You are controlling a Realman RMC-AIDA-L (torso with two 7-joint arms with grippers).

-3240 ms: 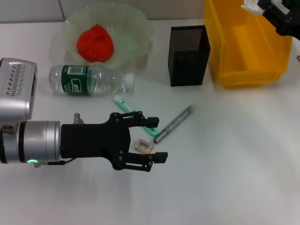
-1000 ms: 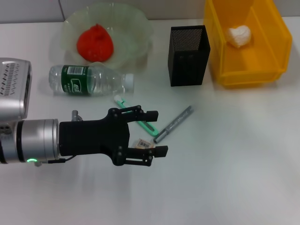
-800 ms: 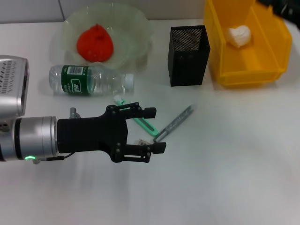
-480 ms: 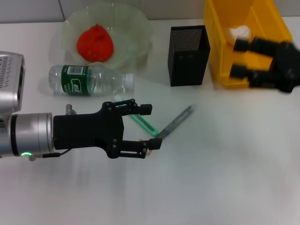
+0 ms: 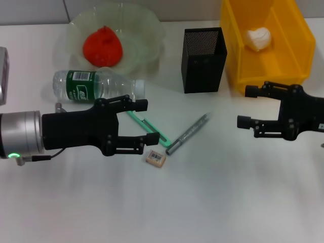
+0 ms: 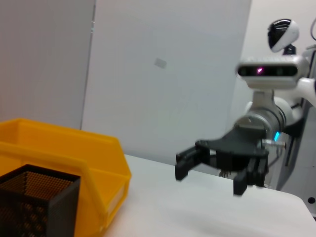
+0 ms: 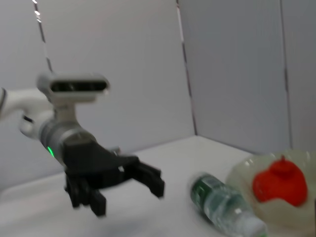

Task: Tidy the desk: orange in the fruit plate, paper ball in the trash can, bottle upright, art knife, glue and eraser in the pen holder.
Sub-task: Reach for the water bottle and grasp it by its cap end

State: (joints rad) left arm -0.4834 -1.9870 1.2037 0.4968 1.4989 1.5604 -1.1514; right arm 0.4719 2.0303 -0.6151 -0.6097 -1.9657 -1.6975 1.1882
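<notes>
The orange (image 5: 103, 46), red-orange, sits in the pale translucent fruit plate (image 5: 147, 30) at far left. Just near of it the clear bottle (image 5: 96, 86) with a green label lies on its side, white cap pointing right. The white paper ball (image 5: 258, 38) rests in the yellow trash can (image 5: 268, 76) at far right. The black mesh pen holder (image 5: 203, 59) stands upright between plate and can. Near of it lie the green art knife (image 5: 148, 125), the grey glue stick and the small tan eraser (image 5: 156, 158).
</notes>
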